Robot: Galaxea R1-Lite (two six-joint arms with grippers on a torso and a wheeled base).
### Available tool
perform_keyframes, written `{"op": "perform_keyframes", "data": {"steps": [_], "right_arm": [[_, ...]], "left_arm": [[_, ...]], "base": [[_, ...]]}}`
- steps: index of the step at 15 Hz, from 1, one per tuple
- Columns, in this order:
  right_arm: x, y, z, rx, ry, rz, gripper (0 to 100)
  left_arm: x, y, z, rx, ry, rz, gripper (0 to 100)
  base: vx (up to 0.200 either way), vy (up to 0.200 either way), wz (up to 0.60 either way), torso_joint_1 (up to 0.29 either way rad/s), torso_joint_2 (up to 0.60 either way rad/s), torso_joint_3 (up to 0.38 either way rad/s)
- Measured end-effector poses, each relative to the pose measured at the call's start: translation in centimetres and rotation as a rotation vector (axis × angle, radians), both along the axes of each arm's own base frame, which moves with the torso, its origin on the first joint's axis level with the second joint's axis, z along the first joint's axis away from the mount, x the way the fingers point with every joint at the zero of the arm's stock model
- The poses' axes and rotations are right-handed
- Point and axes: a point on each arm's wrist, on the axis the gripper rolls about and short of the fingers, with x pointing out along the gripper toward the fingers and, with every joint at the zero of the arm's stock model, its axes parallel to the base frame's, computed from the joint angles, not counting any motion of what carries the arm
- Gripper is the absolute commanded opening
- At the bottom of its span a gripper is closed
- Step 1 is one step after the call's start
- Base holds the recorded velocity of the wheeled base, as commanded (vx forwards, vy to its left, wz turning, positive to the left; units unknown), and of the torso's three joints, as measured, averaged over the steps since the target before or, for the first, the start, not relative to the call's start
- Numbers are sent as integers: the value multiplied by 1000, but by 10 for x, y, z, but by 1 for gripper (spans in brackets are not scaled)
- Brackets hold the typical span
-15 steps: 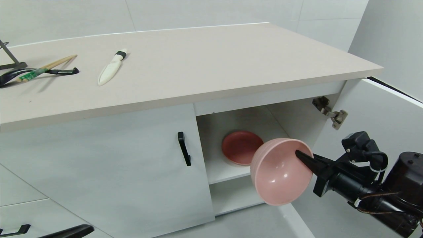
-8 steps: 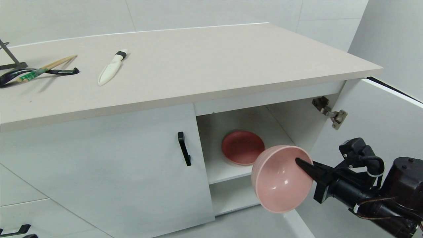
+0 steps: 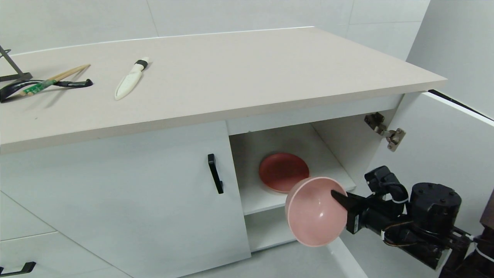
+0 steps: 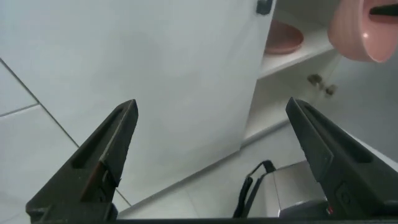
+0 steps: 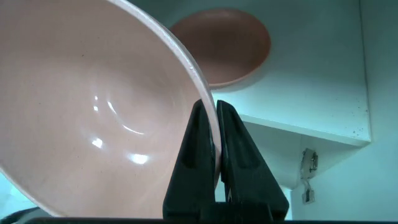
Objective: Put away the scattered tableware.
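Now | right gripper (image 3: 335, 194) pinches glossy round bowl (image 3: 308, 216) | plate (image 3: 283, 170) seemingly matte

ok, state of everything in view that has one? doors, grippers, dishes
right cabinet door: open
left cabinet door: shut
pink bowl: held, tilted on edge
right gripper: shut on its rim
red plate: flat on the upper shelf
left gripper: open, empty
knife: lying on the countertop

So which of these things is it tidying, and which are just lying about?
Part of the job: pink bowl in the right gripper; red plate on the cupboard shelf; chopsticks, black spoon and white utensil on the counter.
Just lying about: black stand.
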Motion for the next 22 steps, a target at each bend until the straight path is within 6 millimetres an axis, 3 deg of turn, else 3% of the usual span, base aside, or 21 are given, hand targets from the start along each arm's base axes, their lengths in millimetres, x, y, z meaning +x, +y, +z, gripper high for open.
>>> {"op": "perform_keyframes", "data": {"steps": [2, 5, 9, 13, 17, 22], "right_arm": [[15, 0, -2, 5, -20, -23, 0], [36, 4, 6, 38, -84, -35, 0], [59, 12, 17, 62, -110, -40, 0], [90, 23, 29, 101, 5, -38, 0], [104, 28, 25, 107, 11, -35, 0], [115, 28, 14, 86, 40, -47, 0]], "left_arm": [[-1, 0, 0, 23, -18, 27, 100], [-1, 5, -1, 77, -27, 213, 100], [-1, 3, -3, 84, -14, 135, 100], [-1, 3, -2, 77, -11, 137, 100], [-1, 3, -3, 68, -6, 148, 100], [-1, 6, -5, 31, 18, 294, 100]], "base": [[0, 0, 0, 0, 0, 0], [0, 0, 0, 0, 0, 0], [0, 0, 0, 0, 0, 0], [0, 0, 0, 0, 0, 0], [0, 0, 0, 0, 0, 0], [0, 0, 0, 0, 0, 0]]}}
